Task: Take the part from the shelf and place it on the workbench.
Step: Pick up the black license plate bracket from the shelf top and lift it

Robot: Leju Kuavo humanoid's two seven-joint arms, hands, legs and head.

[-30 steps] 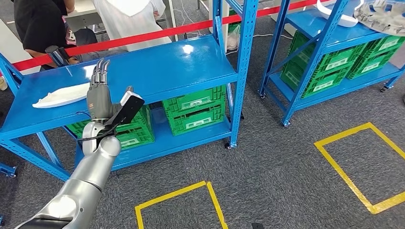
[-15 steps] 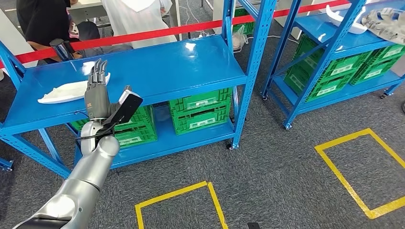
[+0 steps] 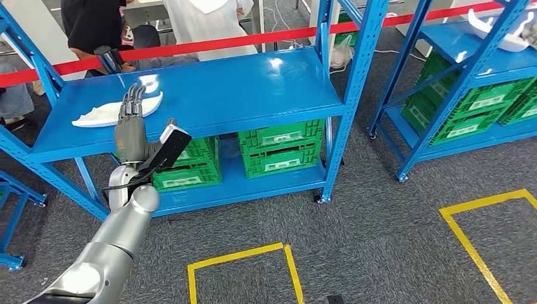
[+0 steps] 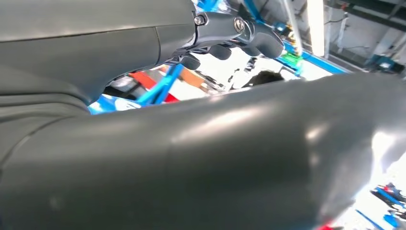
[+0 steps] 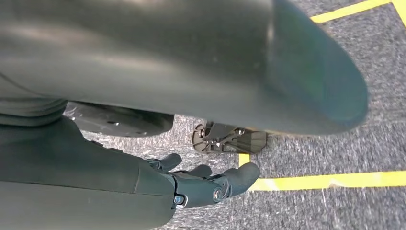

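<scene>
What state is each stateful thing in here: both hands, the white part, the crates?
left hand: raised before the shelf, fingers straight, holding nothing.
right hand: hanging over the floor, fingers loosely curled, holding nothing.
white part: lying flat on the shelf's top, not gripped.
green crates: stacked on the lower shelf.
</scene>
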